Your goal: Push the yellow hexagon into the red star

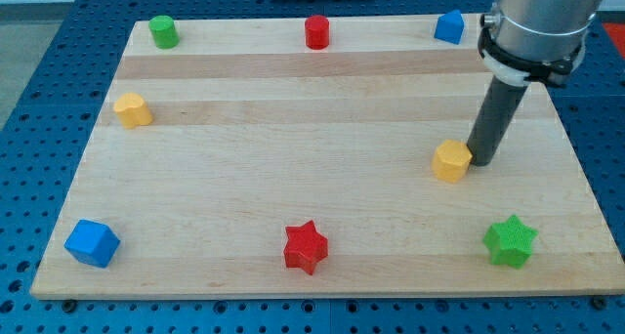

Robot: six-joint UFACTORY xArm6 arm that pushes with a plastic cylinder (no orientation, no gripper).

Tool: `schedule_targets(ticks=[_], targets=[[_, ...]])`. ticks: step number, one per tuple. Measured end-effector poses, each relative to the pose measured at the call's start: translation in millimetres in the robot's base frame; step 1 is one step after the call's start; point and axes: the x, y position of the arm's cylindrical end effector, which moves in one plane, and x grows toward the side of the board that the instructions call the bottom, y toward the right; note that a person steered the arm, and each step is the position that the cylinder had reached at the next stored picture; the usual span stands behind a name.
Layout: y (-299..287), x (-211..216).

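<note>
The yellow hexagon [451, 161] sits on the wooden board at the view's right of centre. The red star [305, 247] lies near the view's bottom edge, down and to the left of the hexagon. My tip [480, 162] rests on the board right beside the hexagon's right side, touching or nearly touching it. The dark rod rises from there to the grey arm at the view's top right.
A green star [510, 241] lies at the bottom right, a blue cube [92, 243] at the bottom left. A yellow block [132, 110] sits at the left. A green cylinder [163, 31], a red cylinder [316, 31] and a blue block [449, 27] line the top edge.
</note>
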Motion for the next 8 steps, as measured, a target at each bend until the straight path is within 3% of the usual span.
schedule_targets(ticks=[4,8], targets=[[-61.9,3.7],[-112.5,53.7]])
